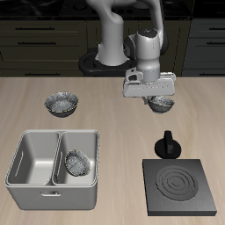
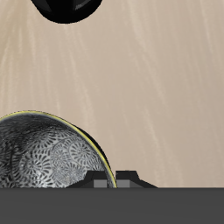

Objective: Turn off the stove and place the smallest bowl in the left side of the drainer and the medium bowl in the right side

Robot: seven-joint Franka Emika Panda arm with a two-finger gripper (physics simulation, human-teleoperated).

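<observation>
So here's the setup: the stove [image 1: 182, 186] sits near the front of the counter [image 1: 112, 114], and its coil rings look dark, not glowing. The knob [image 1: 167, 144] is just behind it, apart from the plate itself, and it also pokes into the wrist view as a black rounded shape [image 2: 66, 8].

The drainer [image 1: 18, 163] is toward the front too, well away from the stove. One bowl [image 1: 77, 162] is already sitting in one of its two compartments, the one nearer the stove, and it looks a bit tilted against the divider. The other compartment has nothing in it that I can see.

Another bowl [image 1: 62, 105] sits on the counter farther back, behind the drainer, on its own.

The hand [image 1: 158, 95] holds a third bowl [image 1: 161, 105] at the back, behind the knob. In the wrist view that bowl [image 2: 48, 157] is right under the camera, glittery inside with a thin yellowish rim, tilted and hanging by its rim from the fingers. The fingertips show in the wrist view, nearly closed, with the bowl's rim between them. Sizes are hard to compare from here, so not sure which bowl is which
</observation>
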